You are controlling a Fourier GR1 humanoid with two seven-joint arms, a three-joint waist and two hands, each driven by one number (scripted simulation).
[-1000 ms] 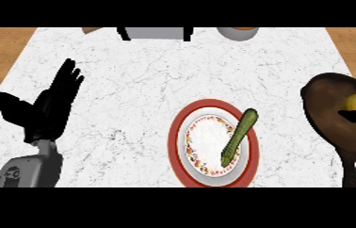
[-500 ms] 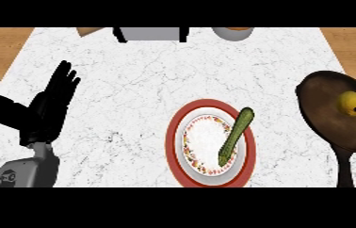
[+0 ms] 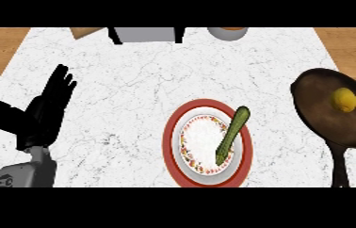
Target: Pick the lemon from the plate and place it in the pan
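At the lower left corner the grey forearm (image 3: pixel 28 173) of the left arm comes in from the bottom edge. Above it is the left hand (image 3: pixel 47 111), black, with its fingers straight and a little apart, pointing up and away over the counter. It holds nothing and it touches no object; it rests near the left edge of the view. The right hand is not visible in this view.

In the lower middle of the white marble counter (image 3: pixel 139 81) stands the plate (image 3: pixel 172 147), with a red outer rim and a white centre that has a ring of small coloured marks. On the plate lies a long green vegetable (image 3: pixel 232 135), set diagonally, with its upper end over the red rim on the right side. No lemon is on the plate.

To the right, near the right edge of the view, is the dark pan (image 3: pixel 321 107); its handle (image 3: pixel 341 168) goes down toward the bottom edge. The lemon (image 3: pixel 344 100) lies inside the pan, on the right part of it, yellow and round. Pan and plate are apart.

At the far edge of the counter a grey box-like object (image 3: pixel 146 34) is cut off by the frame, with a brown piece (image 3: pixel 88 32) just to its left, and a round pale container (image 3: pixel 228 33) more to the right
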